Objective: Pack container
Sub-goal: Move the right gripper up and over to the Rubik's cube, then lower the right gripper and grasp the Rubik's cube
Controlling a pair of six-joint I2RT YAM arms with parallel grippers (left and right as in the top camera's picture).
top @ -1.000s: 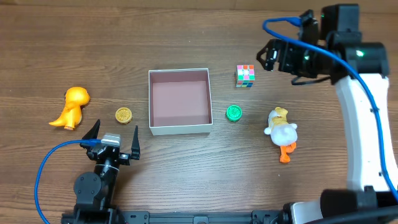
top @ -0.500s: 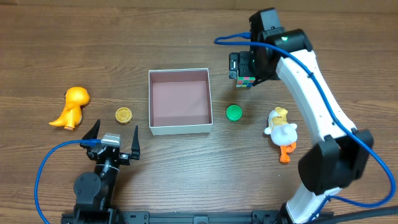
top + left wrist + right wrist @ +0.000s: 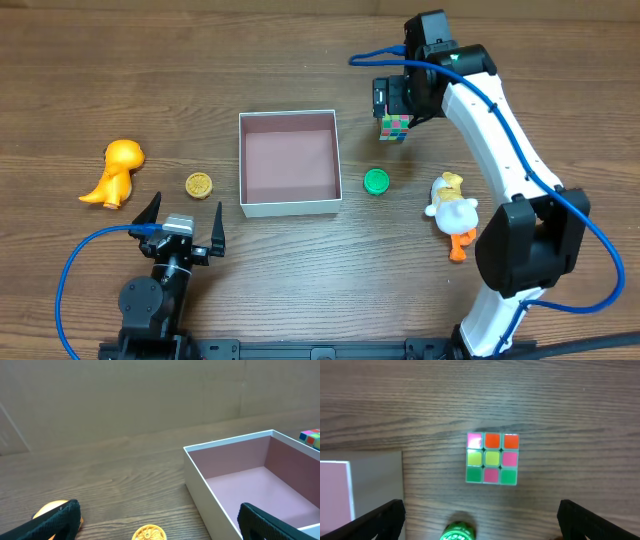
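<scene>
Right now you're on the 1st pick: right hand (image 3: 396, 100) hovers over the cube (image 3: 492, 458), fingers spread wide either side, nothing held; left hand (image 3: 184, 224) rests spread, idle. Next you'll need to drop straight down & pinch the cube's flat sides. The container (image 3: 288, 207) sits empty mid surface (image 3: 300, 300), near the cube's left, w/ open room around except the green cap (image 3: 376, 181) close by.

A wood-grain tabletop (image 3: 300, 265) carries a square, white-walled container (image 3: 289, 208) at its centre. An orange dinosaur (image 3: 115, 172) and a gold disc (image 3: 199, 185) lie to its left. A green cap (image 3: 376, 181), a puzzle cube (image 3: 396, 128) and a white duck (image 3: 452, 212) lie to its right.
</scene>
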